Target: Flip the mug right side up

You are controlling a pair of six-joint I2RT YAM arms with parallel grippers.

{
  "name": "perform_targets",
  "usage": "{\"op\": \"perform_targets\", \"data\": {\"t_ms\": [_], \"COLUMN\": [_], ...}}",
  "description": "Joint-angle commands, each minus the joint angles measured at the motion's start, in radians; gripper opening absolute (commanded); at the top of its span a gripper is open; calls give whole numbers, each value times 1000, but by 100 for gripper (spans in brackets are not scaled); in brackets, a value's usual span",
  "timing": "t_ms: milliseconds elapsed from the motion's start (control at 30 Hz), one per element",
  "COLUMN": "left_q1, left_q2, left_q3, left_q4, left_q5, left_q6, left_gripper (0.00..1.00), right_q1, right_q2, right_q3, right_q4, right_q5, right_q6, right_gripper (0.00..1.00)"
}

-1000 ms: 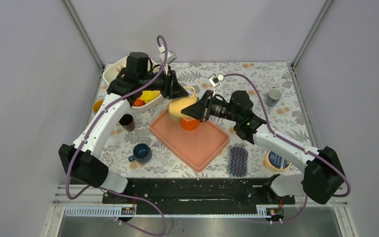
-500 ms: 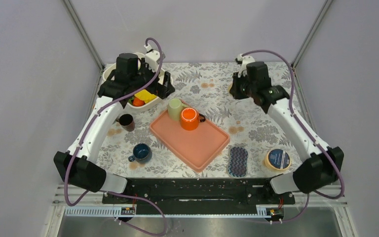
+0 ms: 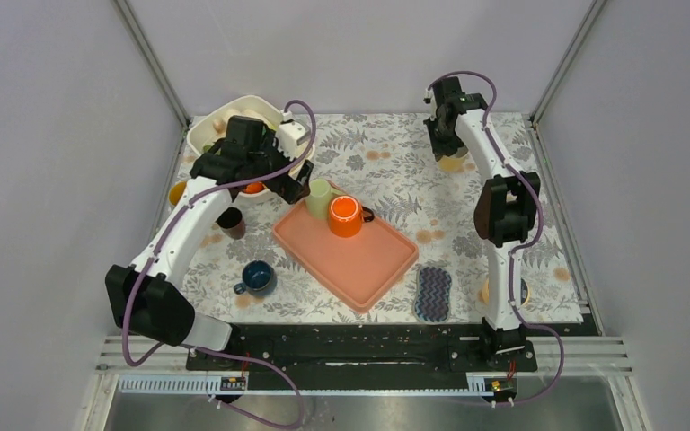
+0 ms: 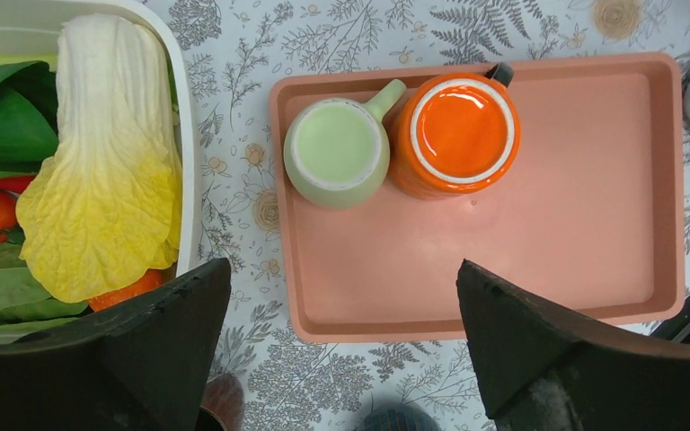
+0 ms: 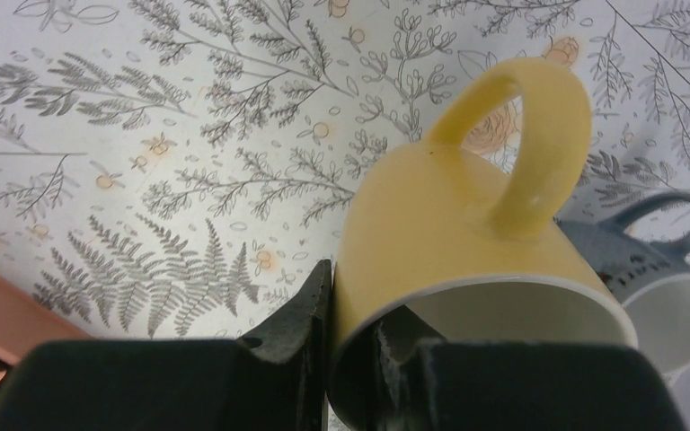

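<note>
One yellow mug (image 5: 467, 242) is hanging tilted at the table's (image 5: 144, 135) far right, its rim pinched by the right gripper (image 5: 349, 314).
Grey mug (image 5: 656, 287) is sitting just beside it; left gripper (image 4: 343, 296) is gaping empty over the tray (image 4: 593, 224).

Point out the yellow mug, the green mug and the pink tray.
yellow mug (image 5: 413, 233), right wrist view, side wall beside its handle.
green mug (image 4: 335, 148), left wrist view, middle of its upward face.
pink tray (image 4: 521, 260), left wrist view, bare floor.
</note>
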Motion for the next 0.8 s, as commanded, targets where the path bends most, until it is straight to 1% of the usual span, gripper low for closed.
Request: {"op": "perform_targets", "data": {"t_ms": [0,67,167,233,300,400,467,500,633,667,767], "left_q1": [-3,-10,-32,-58,-82,-119,-158,-176,-230,-243,-292], "left_q2": [19,31,47,54,54,57,75,92,209,242,357], "left_q3": [2,3,4,6,9,21,51,74,201,240,377], "left_q4": [9,9,-1,-14,-35,-59,-86,-100,-170,-183,-211], "left_q5": [39,41,29,7,16,23,14,16,70,84,94], "left_q6": [59,66,95,132,186,247,275,283,274,268,249], "left_gripper": [99,99,99,99,99,99,99,99,99,99,99], "right_q1": [-27,-26,-31,-34,-34,-35,-34,-36,-38,-37,-37], "right_q2": [113,163,204,218,227,225,225,224,191,171,91], "right_q3": [234,272,286,286,286,273,273,274,288,282,251], "right_q4": [-132,-147,-151,-147,-157,-157,-159,-159,-192,-196,-192], "right_q5": [-17,-13,-15,-29,-54,-64,-63,-68,-62,-59,-57], "right_q6": [-47,-53,-54,-54,-55,-54,-60,-62,-57,-53,-39], "right_gripper": [0,0,0,0,0,16,23,28,54,61,78]}}
